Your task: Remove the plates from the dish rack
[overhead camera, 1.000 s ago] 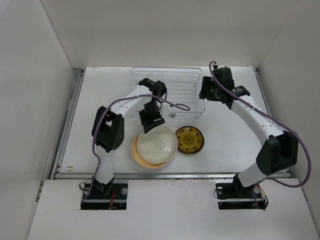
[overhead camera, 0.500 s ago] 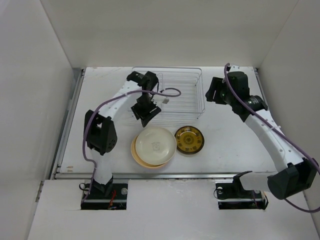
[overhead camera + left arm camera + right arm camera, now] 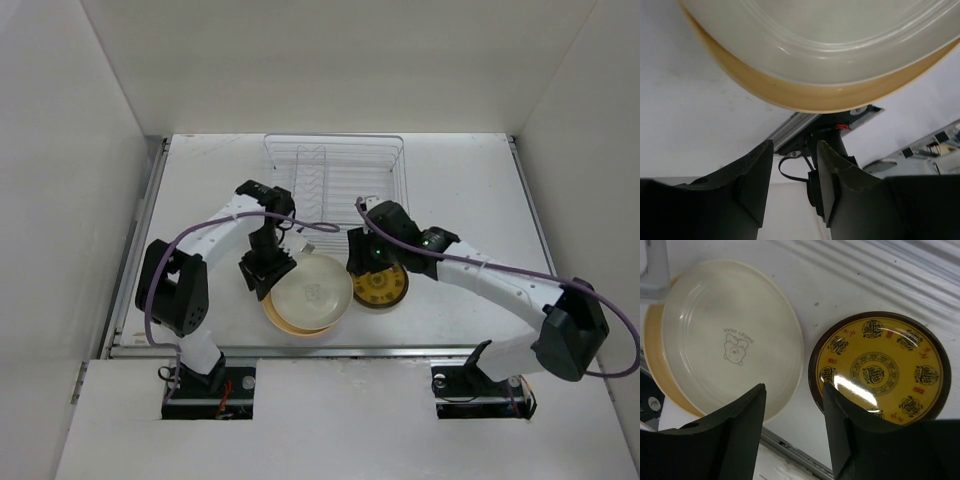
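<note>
Cream plate [image 3: 730, 340] nests on peach plate [image 3: 790, 95], sparing worktop [image 3: 470, 190]; amber plate [image 3: 880, 365] sits at three o'clock. Left fingers [image 3: 752, 185] and right fingers [image 3: 745, 425] are parted, empty.

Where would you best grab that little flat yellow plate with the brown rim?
Probably the raised brown rim of the round yellow patterned plate, from above, one finger inside, one outside: it lies flat on the white table. Choose the side away from the nearby large cream plate.
</note>
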You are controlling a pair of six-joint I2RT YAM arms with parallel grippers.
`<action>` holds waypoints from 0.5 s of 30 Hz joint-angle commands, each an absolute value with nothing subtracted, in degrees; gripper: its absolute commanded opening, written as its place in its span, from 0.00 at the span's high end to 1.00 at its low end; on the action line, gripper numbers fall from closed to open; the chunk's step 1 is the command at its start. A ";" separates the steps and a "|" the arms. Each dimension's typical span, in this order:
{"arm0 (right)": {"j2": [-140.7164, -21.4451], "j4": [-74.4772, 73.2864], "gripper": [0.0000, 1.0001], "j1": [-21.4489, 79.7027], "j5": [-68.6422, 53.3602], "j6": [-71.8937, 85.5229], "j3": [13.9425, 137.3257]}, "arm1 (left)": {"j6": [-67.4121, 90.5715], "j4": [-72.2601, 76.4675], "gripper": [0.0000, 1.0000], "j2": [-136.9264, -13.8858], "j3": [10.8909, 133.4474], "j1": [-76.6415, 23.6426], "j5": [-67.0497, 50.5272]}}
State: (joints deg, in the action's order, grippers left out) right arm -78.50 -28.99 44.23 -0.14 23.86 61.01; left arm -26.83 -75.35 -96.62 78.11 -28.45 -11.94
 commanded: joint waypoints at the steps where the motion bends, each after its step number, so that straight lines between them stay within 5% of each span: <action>1: -80.15 -20.57 0.47 45.34 -0.17 26.63 60.38 | -29.00 -80.78 0.64 -94.83 74.01 -28.48 -13.71; 5: -85.76 -18.90 0.54 46.93 0.43 26.63 61.69 | -28.39 -77.44 0.85 -94.83 69.54 -28.48 -15.11; 15: -93.76 -18.37 0.67 47.98 2.37 27.16 62.31 | -27.86 -73.13 0.87 -95.54 64.60 -28.48 -15.64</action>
